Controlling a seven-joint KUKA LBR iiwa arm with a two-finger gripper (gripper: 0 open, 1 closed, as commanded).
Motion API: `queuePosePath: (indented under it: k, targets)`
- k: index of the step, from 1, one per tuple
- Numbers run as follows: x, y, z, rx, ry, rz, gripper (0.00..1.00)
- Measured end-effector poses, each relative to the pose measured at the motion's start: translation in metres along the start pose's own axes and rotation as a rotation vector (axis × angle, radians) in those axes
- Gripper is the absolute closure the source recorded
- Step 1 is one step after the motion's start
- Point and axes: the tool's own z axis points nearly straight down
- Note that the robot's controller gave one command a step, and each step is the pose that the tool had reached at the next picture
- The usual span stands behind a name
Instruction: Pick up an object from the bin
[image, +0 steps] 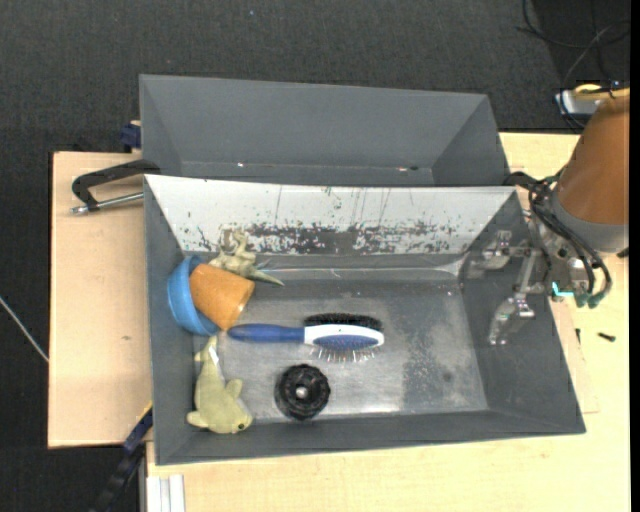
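The blue-handled brush (310, 335) is lying mid-floor in the bin (440, 375), its long axis running left to right and its bristled head pointing at the gripper (502, 328). The gripper is hanging well apart near the right wall; whether it is spread or pressed together, I cannot tell.

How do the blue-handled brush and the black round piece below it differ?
The brush is long and lies crosswise; the black round piece is compact. The brush is blue and white with dark bristles; the round piece is all black. Both lie clear of the gripper.
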Motion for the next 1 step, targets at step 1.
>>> queuePosePath:
  k: [1]
  targets:
    - [-0.0614,0.0803,0.0742,-0.003,-0.006,-0.119,0.0]
